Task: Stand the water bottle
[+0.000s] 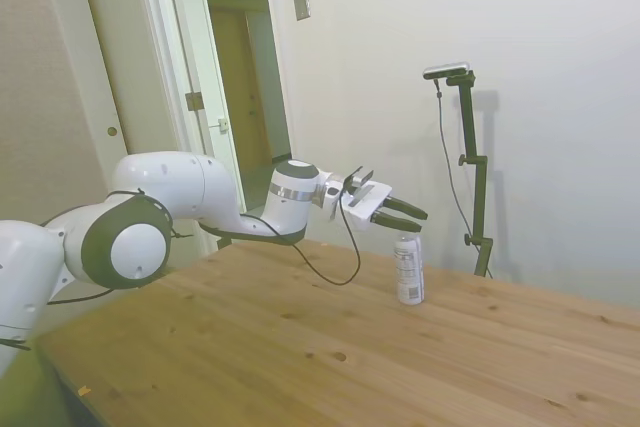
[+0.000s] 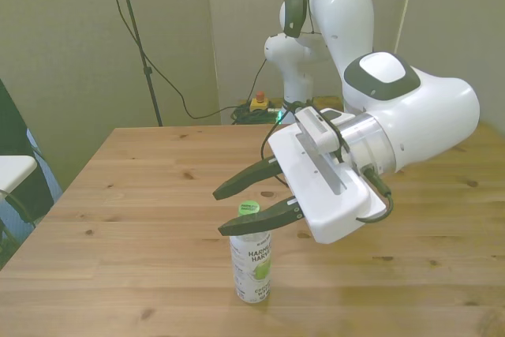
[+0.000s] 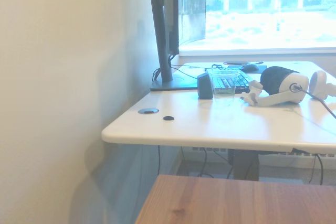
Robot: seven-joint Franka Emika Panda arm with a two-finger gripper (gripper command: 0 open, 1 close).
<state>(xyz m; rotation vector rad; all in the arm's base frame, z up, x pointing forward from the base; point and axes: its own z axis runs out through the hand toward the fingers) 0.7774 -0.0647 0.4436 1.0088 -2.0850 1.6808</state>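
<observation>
wooden table (image 2: 118, 195) | water bottle (image 2: 251, 262) upright (cap up) | fingers (image 2: 241, 227) spread

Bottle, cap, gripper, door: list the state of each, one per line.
bottle: upright on the table, free of the fingers.
cap: screwed on.
gripper: open, level with the bottle's top, holding nothing.
door: open, in the side view.
</observation>
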